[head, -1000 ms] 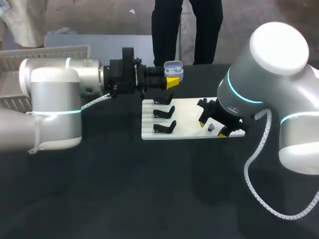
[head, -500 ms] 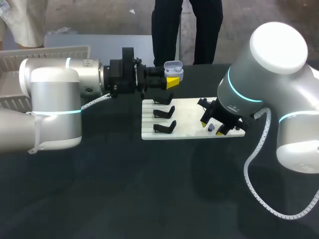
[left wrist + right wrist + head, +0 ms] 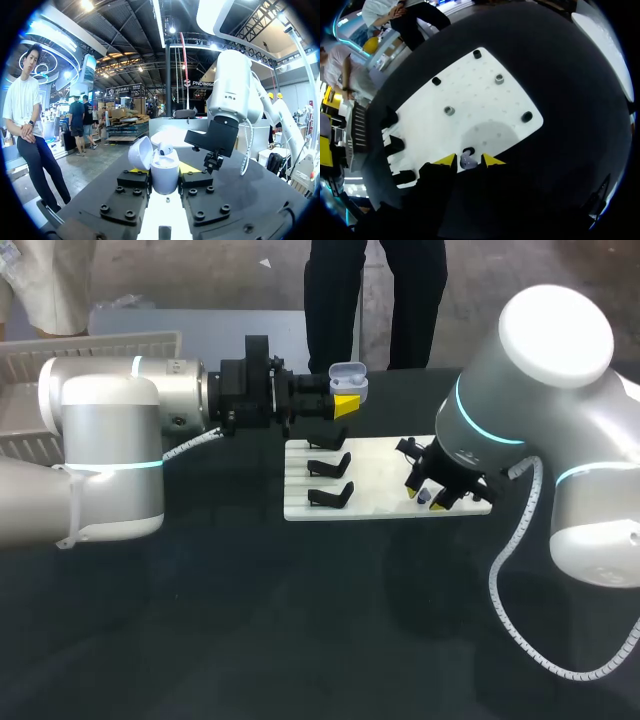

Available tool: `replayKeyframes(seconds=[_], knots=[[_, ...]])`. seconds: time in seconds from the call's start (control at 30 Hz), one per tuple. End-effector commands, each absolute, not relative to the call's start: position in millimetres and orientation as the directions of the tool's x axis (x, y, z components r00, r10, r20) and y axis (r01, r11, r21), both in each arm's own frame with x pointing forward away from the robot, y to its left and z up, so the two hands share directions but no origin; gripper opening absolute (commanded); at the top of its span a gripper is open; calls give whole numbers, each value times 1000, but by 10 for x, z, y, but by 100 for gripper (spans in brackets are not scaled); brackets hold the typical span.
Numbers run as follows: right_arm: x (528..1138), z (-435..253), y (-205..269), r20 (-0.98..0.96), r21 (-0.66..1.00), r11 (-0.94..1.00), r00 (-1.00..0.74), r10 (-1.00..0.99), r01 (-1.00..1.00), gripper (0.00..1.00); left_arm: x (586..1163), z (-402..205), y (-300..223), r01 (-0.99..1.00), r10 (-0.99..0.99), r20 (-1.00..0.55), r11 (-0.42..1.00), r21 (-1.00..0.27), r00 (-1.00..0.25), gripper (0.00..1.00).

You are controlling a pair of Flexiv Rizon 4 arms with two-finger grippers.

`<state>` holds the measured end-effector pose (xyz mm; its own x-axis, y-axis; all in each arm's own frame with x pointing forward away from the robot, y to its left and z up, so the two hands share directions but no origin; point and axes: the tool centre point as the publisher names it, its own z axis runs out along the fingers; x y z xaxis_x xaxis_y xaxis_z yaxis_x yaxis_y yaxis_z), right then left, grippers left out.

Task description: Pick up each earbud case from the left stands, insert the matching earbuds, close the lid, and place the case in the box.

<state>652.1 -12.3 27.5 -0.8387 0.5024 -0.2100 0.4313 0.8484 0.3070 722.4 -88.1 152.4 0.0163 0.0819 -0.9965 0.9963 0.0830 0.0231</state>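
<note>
Left pincer [image 3: 345, 400] raised level, clamped, right pincer [image 3: 425, 496] low, pointing down.

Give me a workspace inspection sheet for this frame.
surface: black table, white board on it.
job's things: open earbud case holding a seated earbud; loose earbud on the board; black stands empty; slatted box far left.
clutter: nothing seen.
grippers: left gripper shut on the case, held off the table; right gripper down at the loose earbud, grip unclear.
cables: left arm's coiled cable, right arm's coiled cable, both hanging free.
surroundings: nothing seen reaching over the table.
</note>
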Motion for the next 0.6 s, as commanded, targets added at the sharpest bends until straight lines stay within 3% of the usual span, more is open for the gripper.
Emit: replayKeyframes(seconds=[0.03, 0.3, 0.6], knots=[[6537, 270, -123, -210, 305, 849, -839, 503, 433, 27, 7217, 1512, -880, 996, 77, -997, 87, 28, 21, 0], [6544, 255, -127, -210, 298, 851, -840, 500, 432, 0, 7217, 1512, -880, 996, 77, -997, 87, 28, 21, 0], [6529, 360, -133, -212, 301, 854, -844, 493, 424, 0, 7217, 1512, -880, 996, 77, -997, 87, 28, 21, 0]])
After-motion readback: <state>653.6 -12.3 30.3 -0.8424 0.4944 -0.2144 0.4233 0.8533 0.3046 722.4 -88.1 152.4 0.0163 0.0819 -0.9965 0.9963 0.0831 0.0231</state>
